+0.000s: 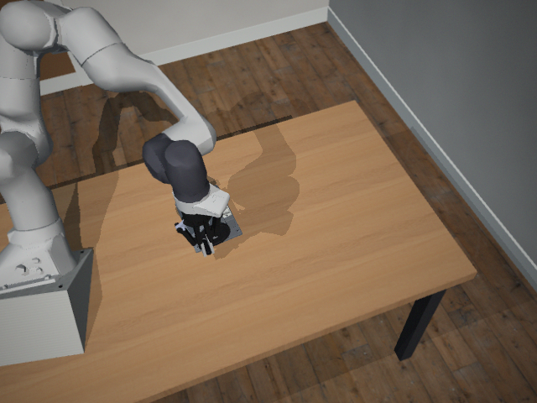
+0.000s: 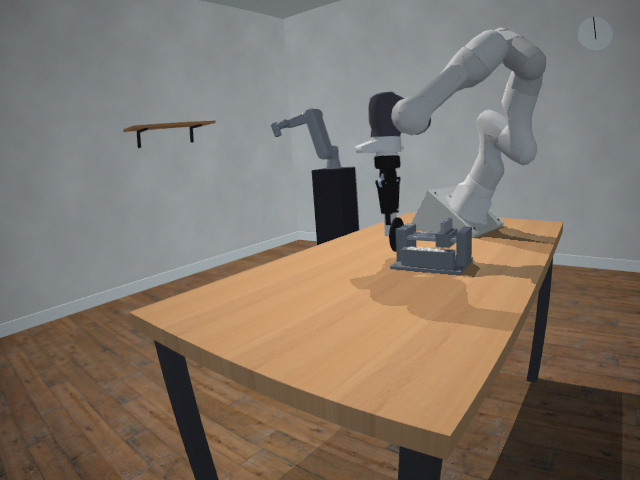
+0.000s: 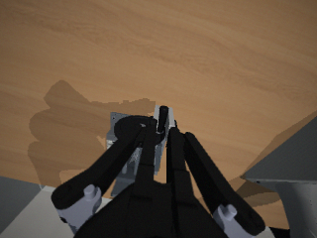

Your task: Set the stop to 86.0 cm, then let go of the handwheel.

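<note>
Only wrist view shows end effector point(image 3: 161, 130) clenched on handwheel point(image 3: 130, 128) crank.

The stop fixture point(image 2: 431, 253) sits on the tabletop point(image 2: 330, 330), just in front of the arm's pedestal point(image 1: 43, 321), which stands at the tabletop's end. The handwheel point(image 2: 395, 233) is on the fixture's left end in the exterior view. The hand point(image 2: 388, 219) hangs directly above the handwheel, closed on it. Behind the tabletop, a second arm point(image 2: 315, 134) stands on a column point(image 2: 334, 204).
</note>
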Robot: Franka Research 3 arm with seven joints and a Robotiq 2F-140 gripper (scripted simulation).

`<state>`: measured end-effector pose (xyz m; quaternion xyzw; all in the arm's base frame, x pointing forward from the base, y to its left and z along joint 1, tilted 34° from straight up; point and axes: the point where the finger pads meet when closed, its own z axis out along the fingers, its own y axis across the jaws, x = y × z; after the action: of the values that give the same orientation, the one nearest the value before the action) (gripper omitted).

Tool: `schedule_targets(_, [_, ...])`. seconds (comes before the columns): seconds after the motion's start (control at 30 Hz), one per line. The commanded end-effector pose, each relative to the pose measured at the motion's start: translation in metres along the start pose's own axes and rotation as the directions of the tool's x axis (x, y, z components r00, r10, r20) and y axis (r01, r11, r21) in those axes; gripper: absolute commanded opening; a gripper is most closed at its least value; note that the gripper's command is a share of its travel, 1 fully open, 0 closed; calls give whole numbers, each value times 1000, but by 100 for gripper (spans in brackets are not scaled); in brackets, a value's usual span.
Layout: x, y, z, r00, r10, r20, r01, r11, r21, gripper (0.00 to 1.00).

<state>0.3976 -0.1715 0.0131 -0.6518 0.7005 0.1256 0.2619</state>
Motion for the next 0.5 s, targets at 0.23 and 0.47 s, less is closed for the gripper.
schedule_targets(0.23, [0, -4, -11, 1000, 1, 2, -1, 1000, 1, 4])
schedule_targets(0.47, [0, -8, -17, 1000, 1, 2, -1, 1000, 1, 4])
